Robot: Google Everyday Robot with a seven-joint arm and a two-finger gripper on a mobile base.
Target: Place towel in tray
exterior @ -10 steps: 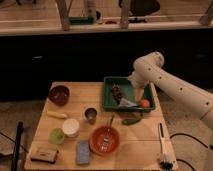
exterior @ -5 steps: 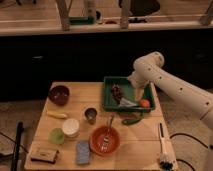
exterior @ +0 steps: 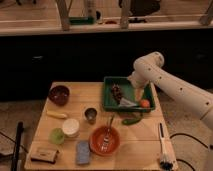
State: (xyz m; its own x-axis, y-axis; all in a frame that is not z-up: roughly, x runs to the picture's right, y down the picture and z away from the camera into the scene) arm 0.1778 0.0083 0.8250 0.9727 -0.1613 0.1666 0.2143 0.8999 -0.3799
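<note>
We see the towel [exterior: 128, 102], a pale crumpled patch, lying inside the green tray [exterior: 110, 103] near its front right corner, just beside an orange ball [exterior: 145, 103]. A dark object [exterior: 117, 92] lies in the tray's left part. The gripper [exterior: 137, 95] hangs over the tray's right side, well above the towel. Our white arm [exterior: 170, 85] comes in from the right, bends at a rounded elbow above the tray's far edge, and turns down into it. On the desk [exterior: 97, 97] near the tray sit a green object [exterior: 132, 120], a metal cup [exterior: 91, 115], an orange bowl [exterior: 105, 140] and a dark bowl [exterior: 59, 94].
</note>
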